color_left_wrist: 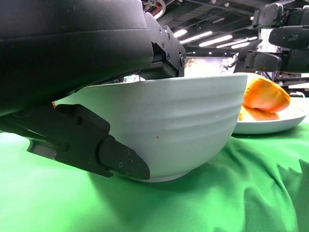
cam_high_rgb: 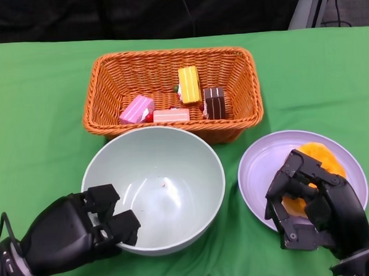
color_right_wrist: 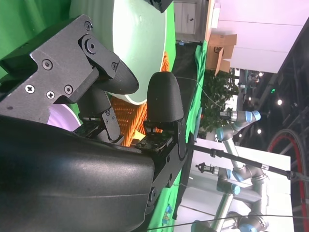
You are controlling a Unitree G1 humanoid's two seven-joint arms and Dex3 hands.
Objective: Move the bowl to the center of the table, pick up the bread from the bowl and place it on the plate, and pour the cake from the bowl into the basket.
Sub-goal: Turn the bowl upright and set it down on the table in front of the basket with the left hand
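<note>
Evidently most of the work looks done: the pale green bowl (cam_high_rgb: 154,188) sits empty at centre frame, four cake slices (cam_high_rgb: 190,84) lie in the wicker basket (cam_high_rgb: 171,94) above it, and the orange bread (cam_high_rgb: 316,168) rests on the lilac plate (cam_high_rgb: 301,178) at lower right. The left hand (cam_high_rgb: 84,227) grips the bowl's near rim; the right hand (cam_high_rgb: 312,205) hovers over the bread, fingers curled, grip uncertain.

The right hand (cam_high_rgb: 315,208) covers the near half of the bread (cam_high_rgb: 322,158), so I cannot tell whether it touches it. The basket (cam_high_rgb: 242,119) front wall hides only partly behind the bowl (cam_high_rgb: 191,150) rim.
</note>
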